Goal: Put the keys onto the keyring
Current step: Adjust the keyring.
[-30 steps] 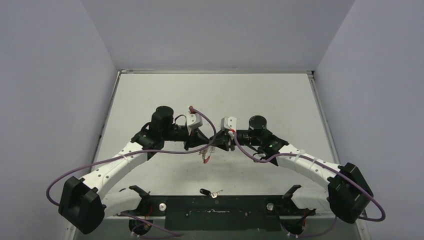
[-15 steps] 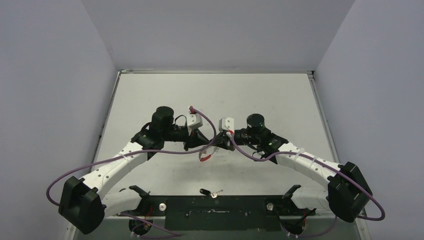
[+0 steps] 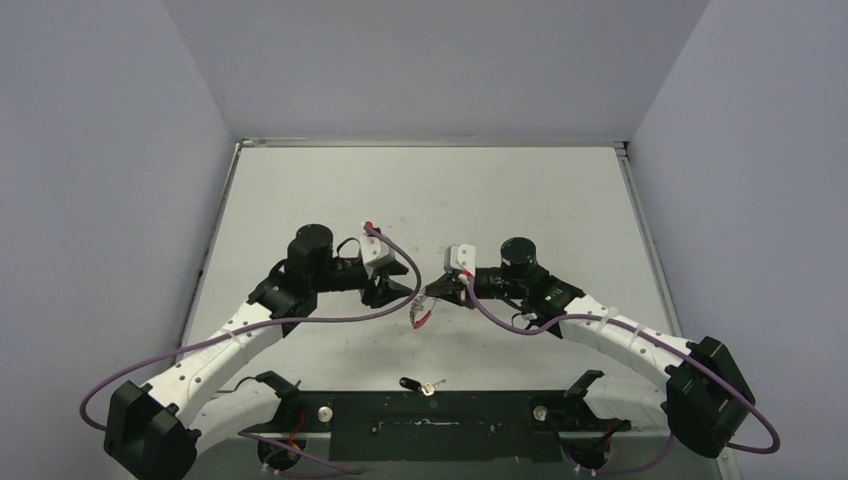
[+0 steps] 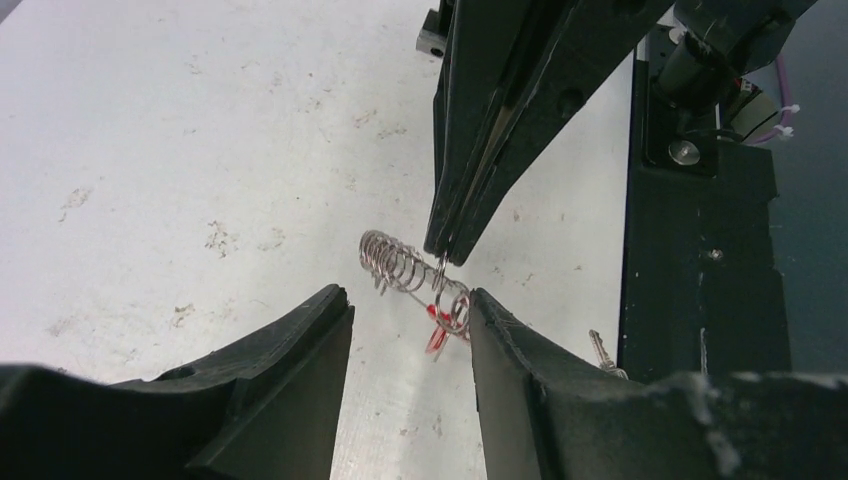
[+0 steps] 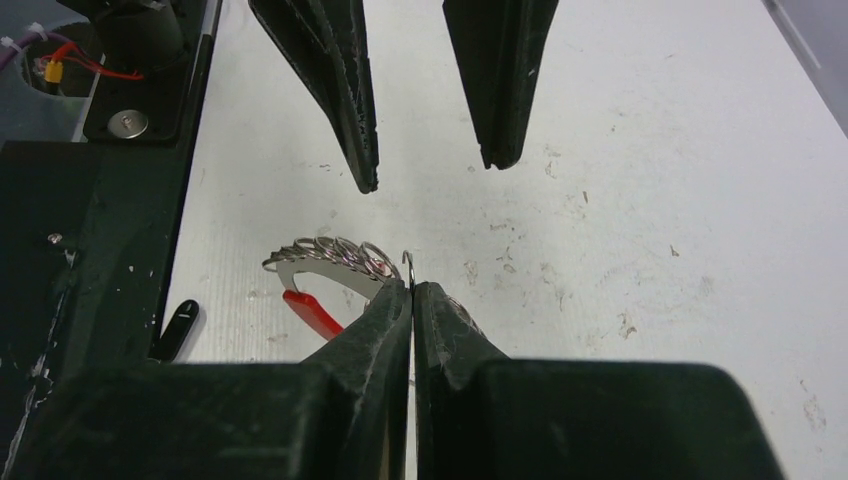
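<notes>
Right pincer point(image 5: 412, 288) was pressed together on the keyring point(image 5: 330, 258), pinching its wire. Left pincer point(image 4: 410, 305) sat spread, just short of it. Loose key point(image 3: 410, 384) lay on the worktop point(image 3: 500, 190), well apart from both pincers, by the arms' bases.

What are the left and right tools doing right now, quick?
Left tool: open, holding nothing.
Right tool: closed, pinching the thin wire of the keyring.
</notes>
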Controlling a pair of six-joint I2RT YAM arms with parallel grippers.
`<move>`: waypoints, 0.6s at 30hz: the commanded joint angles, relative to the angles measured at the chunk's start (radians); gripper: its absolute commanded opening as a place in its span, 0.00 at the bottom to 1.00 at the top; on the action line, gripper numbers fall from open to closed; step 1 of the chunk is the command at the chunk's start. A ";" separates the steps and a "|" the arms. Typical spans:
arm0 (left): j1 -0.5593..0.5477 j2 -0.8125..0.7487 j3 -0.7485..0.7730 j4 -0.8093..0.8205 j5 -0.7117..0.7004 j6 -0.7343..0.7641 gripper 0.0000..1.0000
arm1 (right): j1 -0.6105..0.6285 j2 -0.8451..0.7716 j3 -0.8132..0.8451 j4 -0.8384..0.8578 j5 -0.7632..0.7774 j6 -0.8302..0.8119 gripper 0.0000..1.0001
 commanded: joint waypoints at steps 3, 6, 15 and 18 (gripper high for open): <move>0.003 -0.053 -0.101 0.149 -0.002 0.048 0.44 | -0.001 -0.081 -0.074 0.195 -0.016 0.041 0.00; -0.001 -0.058 -0.158 0.229 0.005 0.047 0.44 | -0.001 -0.083 -0.118 0.260 -0.009 0.089 0.00; -0.111 -0.021 -0.295 0.417 -0.064 0.067 0.39 | 0.006 -0.118 -0.351 0.452 0.073 0.220 0.00; -0.157 0.008 -0.330 0.478 -0.113 0.074 0.35 | 0.007 -0.176 -0.421 0.485 0.116 0.264 0.00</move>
